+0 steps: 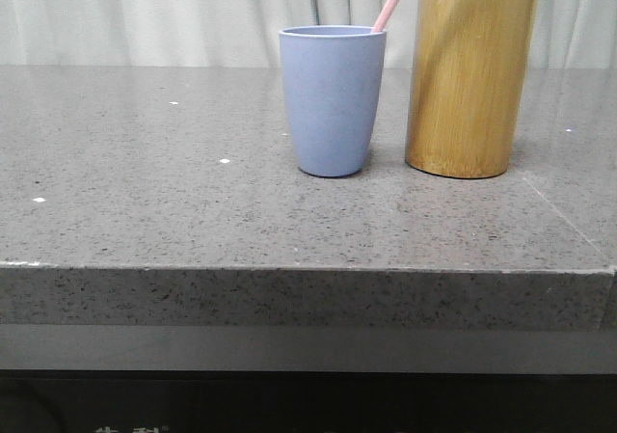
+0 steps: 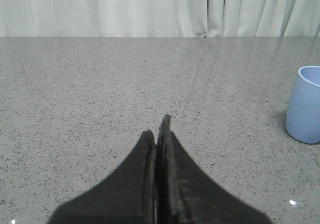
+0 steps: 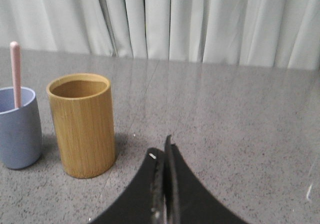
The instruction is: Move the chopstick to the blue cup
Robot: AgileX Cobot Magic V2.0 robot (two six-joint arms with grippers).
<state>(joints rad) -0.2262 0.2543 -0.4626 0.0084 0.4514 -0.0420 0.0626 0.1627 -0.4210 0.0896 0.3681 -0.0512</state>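
Item: chopstick [image 1: 393,1], logged standing in the blue cup [image 1: 332,100], leaning toward 1 o'clock. Bamboo holder [image 1: 469,84] just beside the cup at 3 o'clock, apparently not touching. I noted the left end effector [image 2: 159,129] closed, empty, over the grey counter [image 1: 145,202]; right end effector [image 3: 162,151] likewise closed, empty.

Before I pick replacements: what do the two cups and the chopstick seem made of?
Blue cup: matte, probably plastic or fibre composite, with no gloss. Bamboo holder: yellow-brown, visible grain, slight sheen. Chopstick: smooth pale pink, likely plastic; uncertain.
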